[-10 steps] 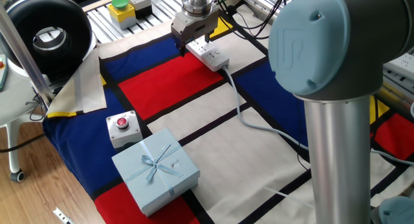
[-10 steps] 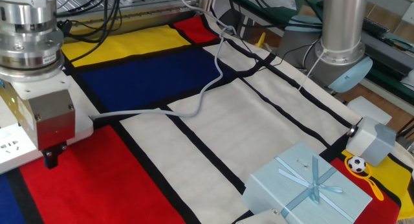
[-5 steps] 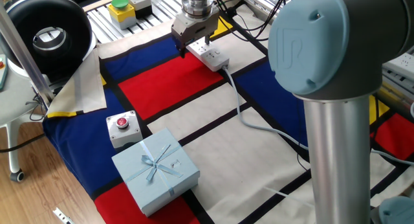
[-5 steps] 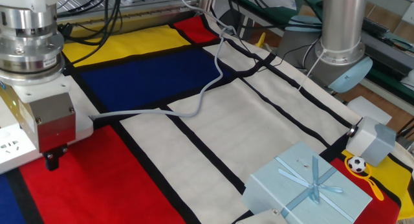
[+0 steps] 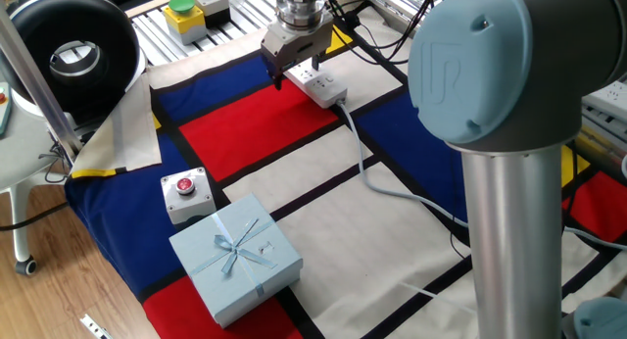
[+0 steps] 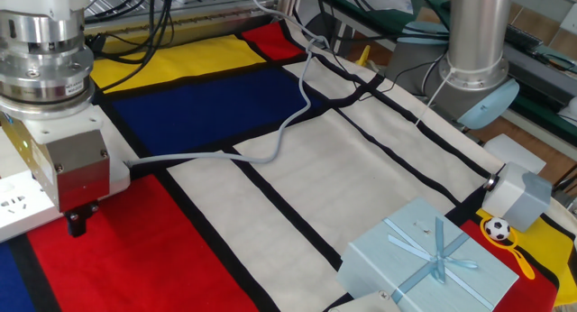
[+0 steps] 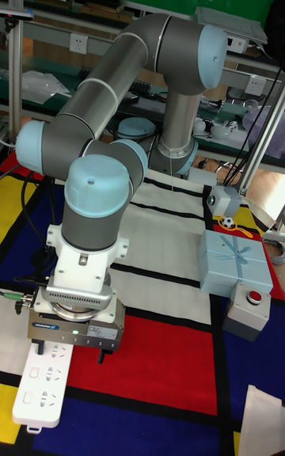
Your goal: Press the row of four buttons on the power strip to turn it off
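Colour-block cloth [image 6: 270,105] | smooth white power strip [image 5: 315,82] | fingers [image 6: 78,224]: state unclear

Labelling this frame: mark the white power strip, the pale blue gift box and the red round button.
White plastic power strip [image 5: 320,84], one fixed view, socket face.
Pale blue ribboned gift box [image 5: 236,255], same view, lid.
Red round button [image 5: 184,186], same view, cap.

Embossed UR logo seen on the blue joint cap [image 5: 468,70] of the robot arm in one fixed view, no other readable text, label, brand or number seen on the power strip [image 7: 43,383], boxes or buttons
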